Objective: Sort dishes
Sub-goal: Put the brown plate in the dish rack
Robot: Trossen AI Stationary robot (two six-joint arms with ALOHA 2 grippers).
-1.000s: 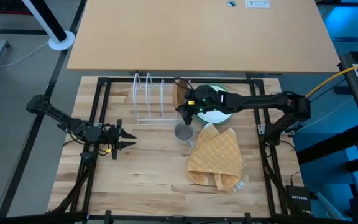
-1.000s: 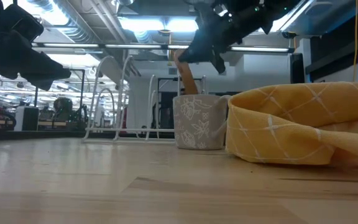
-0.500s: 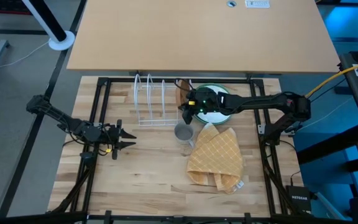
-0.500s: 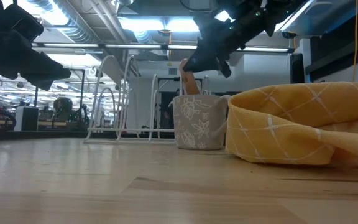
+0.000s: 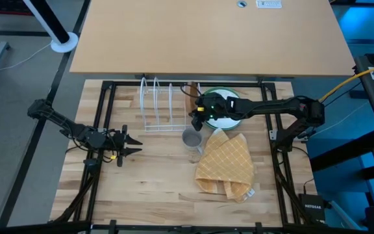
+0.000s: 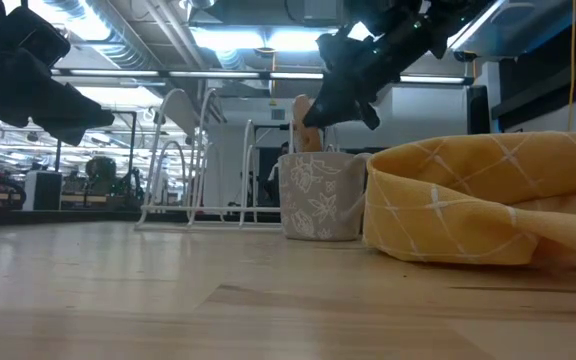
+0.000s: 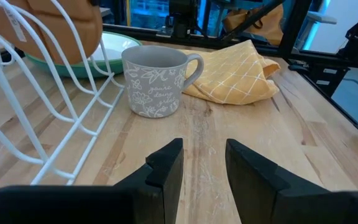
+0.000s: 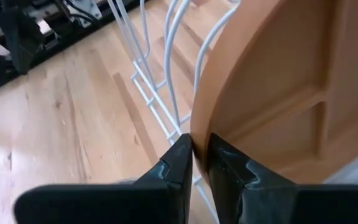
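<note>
Presently my right gripper [image 8: 194,163] has its fingers [image 8: 173,163] clamped on the rim of the brown wooden plate [image 8: 278,93], holding it on edge at the right end of the white wire rack [image 5: 158,104], its edge against the rack's wires. The white plate [image 5: 228,120] and the green plate [image 5: 237,95] lie stacked just beside the rack, under my right arm. A grey patterned mug [image 7: 156,81] stands on the counter [image 5: 154,169] near the rack, with the yellow checked cloth [image 5: 226,166] beside it. My left gripper [image 7: 202,163] hovers well apart at the left side, fingers open and empty.
</note>
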